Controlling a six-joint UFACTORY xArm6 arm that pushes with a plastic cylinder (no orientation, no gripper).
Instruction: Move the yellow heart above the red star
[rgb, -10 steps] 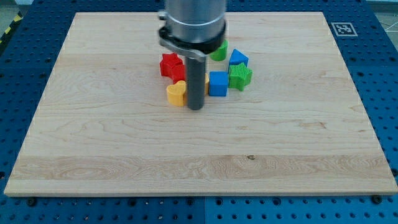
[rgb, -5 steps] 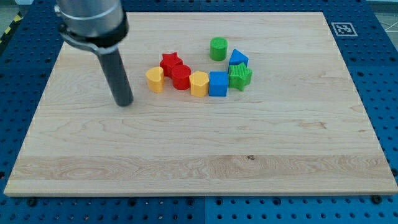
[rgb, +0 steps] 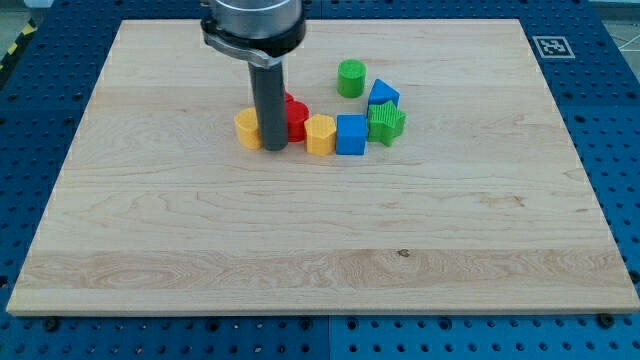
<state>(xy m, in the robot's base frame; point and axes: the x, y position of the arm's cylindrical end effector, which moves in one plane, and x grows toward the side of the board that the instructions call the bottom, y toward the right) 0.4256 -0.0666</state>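
Note:
My tip (rgb: 273, 148) rests on the board just right of the yellow heart (rgb: 246, 129) and in front of the red blocks. The rod hides the red star; only a red sliver shows at the rod's right. A red round block (rgb: 296, 121) sits right of the rod, touching another yellow block (rgb: 320, 135). The yellow heart lies to the lower left of where the star stands, close beside it.
A blue cube (rgb: 351, 134) sits right of the second yellow block. A green ribbed block (rgb: 386, 122) and a blue triangular block (rgb: 382, 94) are further right. A green cylinder (rgb: 351, 77) stands above them. The wooden board (rgb: 320, 250) lies on a blue pegboard.
The yellow heart was pushed left from below the red blocks to beside the star. My tip swung out to the left, then came back right to stand beside the heart.

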